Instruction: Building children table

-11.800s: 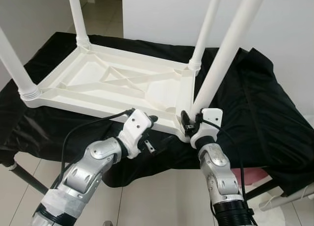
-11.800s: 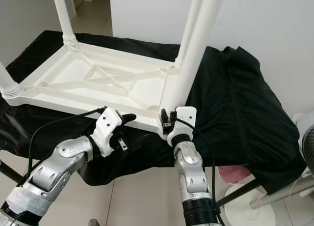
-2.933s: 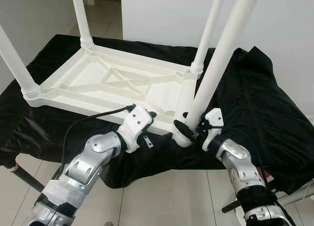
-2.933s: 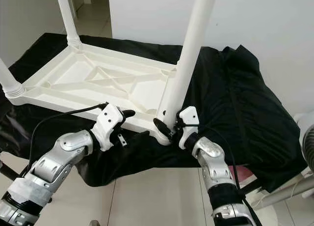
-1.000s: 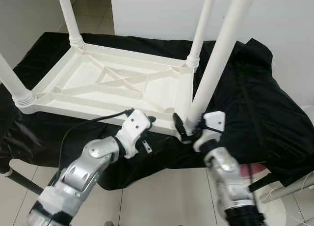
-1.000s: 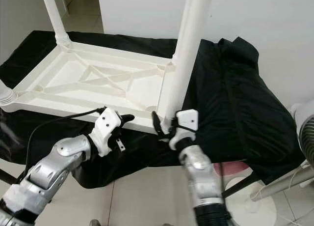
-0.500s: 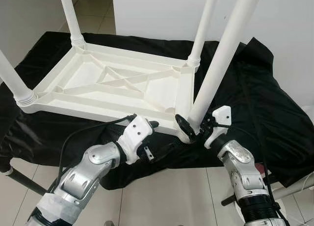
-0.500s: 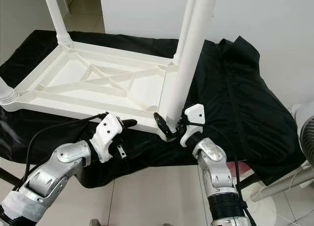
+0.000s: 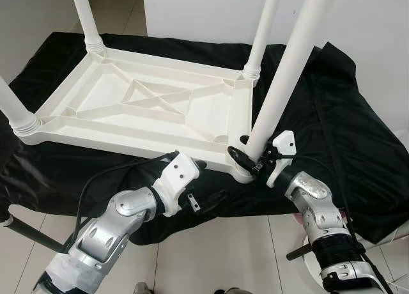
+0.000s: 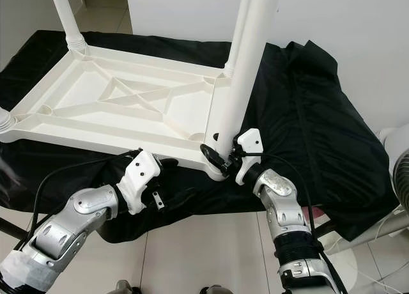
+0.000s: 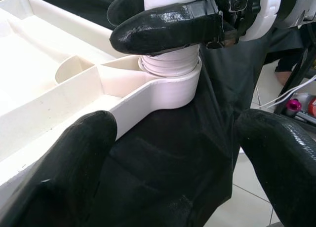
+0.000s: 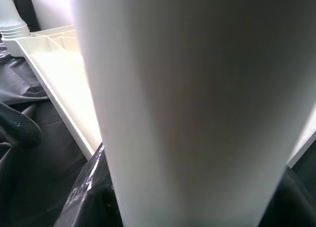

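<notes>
Left eye view: white plastic children's table top (image 9: 147,112) lies upside down on a black cloth-covered work surface (image 9: 348,134), ribbed underside up, with a white tubular leg at each corner. Right gripper (image 9: 250,162) is clenched around the base of the near-right white plastic leg (image 9: 281,89), low down just above the ribbed collar where it enters the rounded corner socket (image 11: 170,86); left wrist view confirms one black finger (image 11: 163,27) wrapped across the leg right over the collar. Left gripper (image 9: 199,179) sits released, fingers spread, just beside the near edge of the table top and touching nothing that can be made out, aimed at that same corner. Other three legs stand seated in their sockets. Judgement: step in hand is seating or twisting this last leg home. To do it well, keep the leg square to the socket, since it looks slightly tilted here, push straight down along its axis while turning, and brace the near edge with the left gripper so the light table top doesn't slide on the slippery cloth.
</notes>
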